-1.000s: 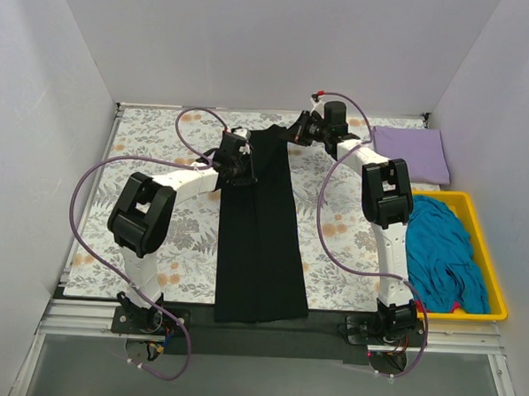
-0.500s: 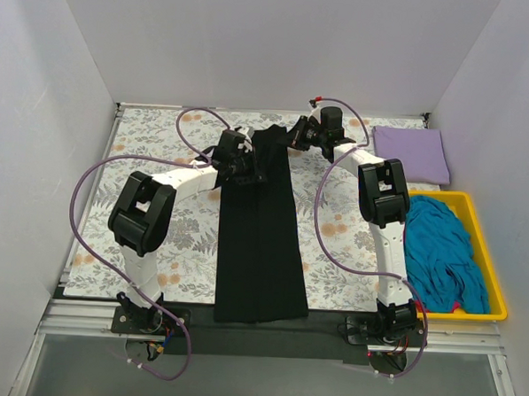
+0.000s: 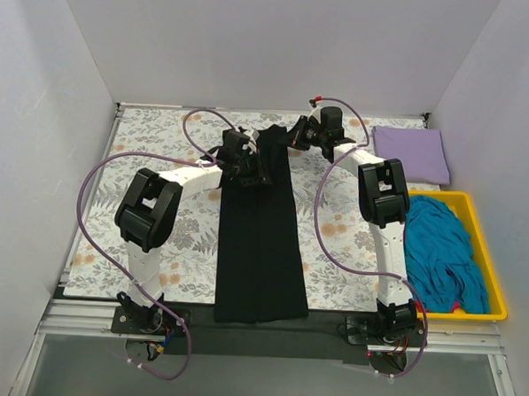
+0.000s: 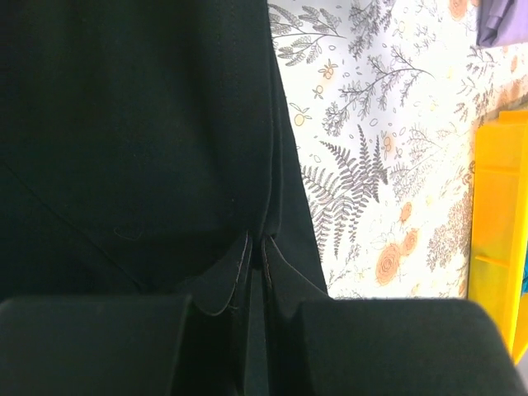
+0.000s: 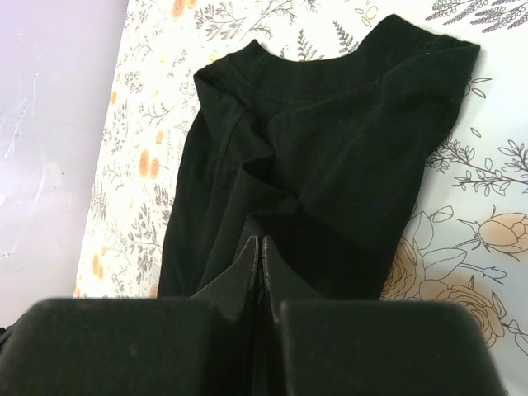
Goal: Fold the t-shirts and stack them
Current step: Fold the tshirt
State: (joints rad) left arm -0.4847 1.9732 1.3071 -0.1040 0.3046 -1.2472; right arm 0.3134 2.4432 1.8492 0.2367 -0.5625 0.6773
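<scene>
The black t-shirt (image 3: pixel 262 242) lies folded into a long narrow strip down the middle of the table, collar end at the far side. My left gripper (image 3: pixel 254 168) sits at the strip's upper middle, its jaws closed on the black cloth (image 4: pixel 140 124) in the left wrist view (image 4: pixel 256 247). My right gripper (image 3: pixel 295 133) is at the collar end's right corner, jaws pressed together on bunched black cloth (image 5: pixel 346 140) in the right wrist view (image 5: pixel 256 242). A folded lavender t-shirt (image 3: pixel 411 152) lies at the far right. A teal t-shirt (image 3: pixel 444 247) is heaped in the tray, with a bit of pink (image 3: pixel 458 307) under it.
The grey-and-orange floral cloth (image 3: pixel 152 148) covers the table. The yellow tray (image 3: pixel 498 303) stands at the right edge and also shows in the left wrist view (image 4: pixel 495 239). White walls enclose the left, far and right sides.
My left gripper has moved a little right and farther onto the shirt's top. My right gripper has edged slightly down. The shirt's collar end is about as wide as before.
</scene>
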